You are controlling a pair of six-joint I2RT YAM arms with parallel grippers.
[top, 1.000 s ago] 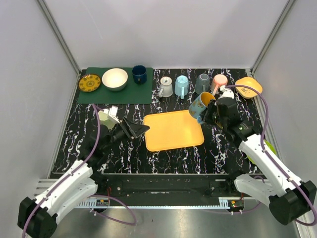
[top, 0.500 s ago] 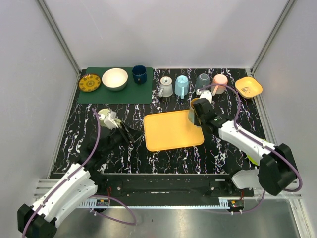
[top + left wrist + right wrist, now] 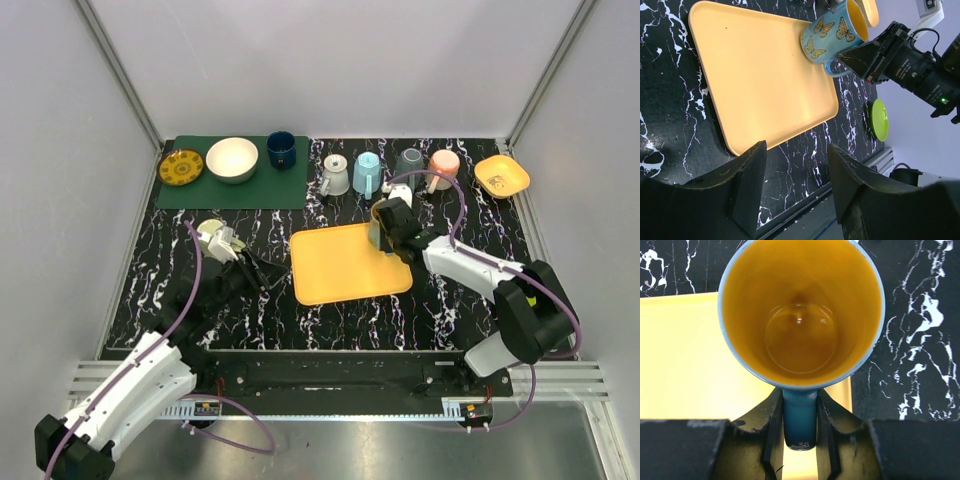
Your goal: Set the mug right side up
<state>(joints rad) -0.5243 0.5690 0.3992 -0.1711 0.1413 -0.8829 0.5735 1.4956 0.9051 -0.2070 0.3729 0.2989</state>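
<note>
- Butterfly mug (image 3: 382,222) is seen with its mouth turned upward, so the turning itself is judged to be done or nearly done; the step in hand is taken to be the setting-down.
- It is found over the 2 o'clock corner of the orange tray (image 3: 340,268), which lies in the middle of the black marbled surface (image 3: 450,295).
- Whether the base already rests on the tray or hangs just above it cannot be told from any view.
- The right claw (image 3: 800,426) is pinched on the mug's handle, which points to 6 o'clock in the right wrist view, with one finger pressed against each side of it.
- The left claw (image 3: 796,152) is held spread with nothing between its fingers, over the surface off the tray's 9 o'clock side, well apart from the mug.
- Next, the mug would need to be lowered until its base sits flat. Only then should the handle be released and the right claw drawn straight back.
- A risk is judged: the base is close to the tray's raised rim, so the mug could be left rocking or tipped if it is let go there.
- The outside is light blue and printed with orange-and-black butterflies. The inside is glossy yellow-orange and empty, and the handle is a darker blue.
</note>
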